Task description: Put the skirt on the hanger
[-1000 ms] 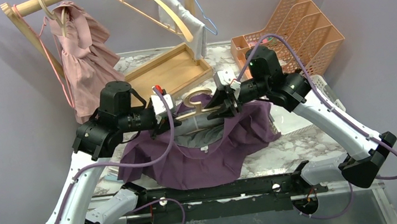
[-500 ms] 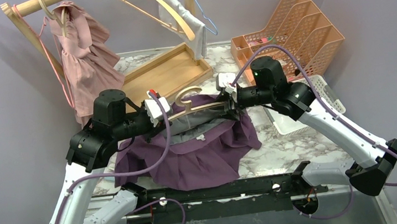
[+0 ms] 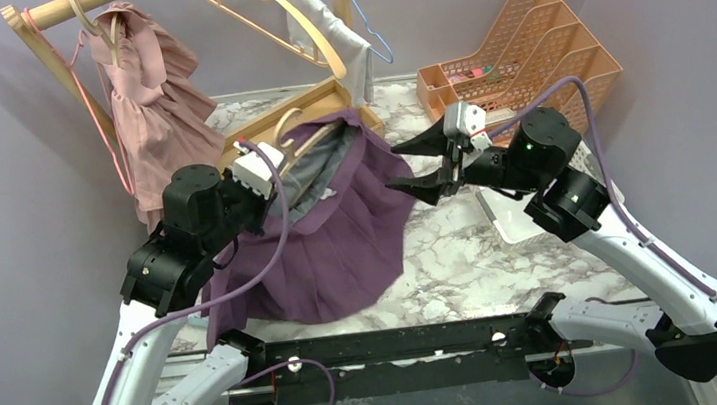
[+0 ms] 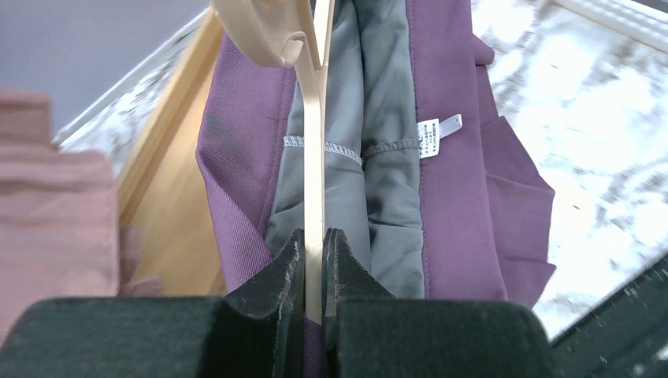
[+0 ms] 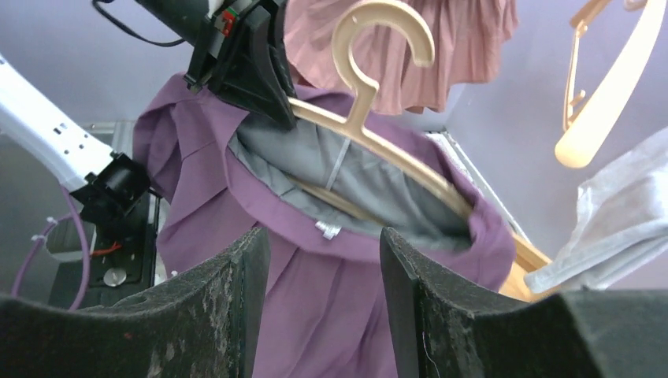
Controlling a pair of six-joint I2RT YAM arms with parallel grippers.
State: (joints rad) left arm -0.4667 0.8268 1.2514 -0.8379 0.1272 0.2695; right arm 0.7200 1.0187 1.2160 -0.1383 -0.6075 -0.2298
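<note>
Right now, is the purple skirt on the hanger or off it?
On: the waistband of the skirt loops around the hanger, which the left gripper clamps.

the purple skirt (image 3: 348,234), grey-lined, hangs with its waistband stretched around the arms of the pale wooden hanger (image 4: 313,181), which is lifted and tilted, hook uppermost.
</note>
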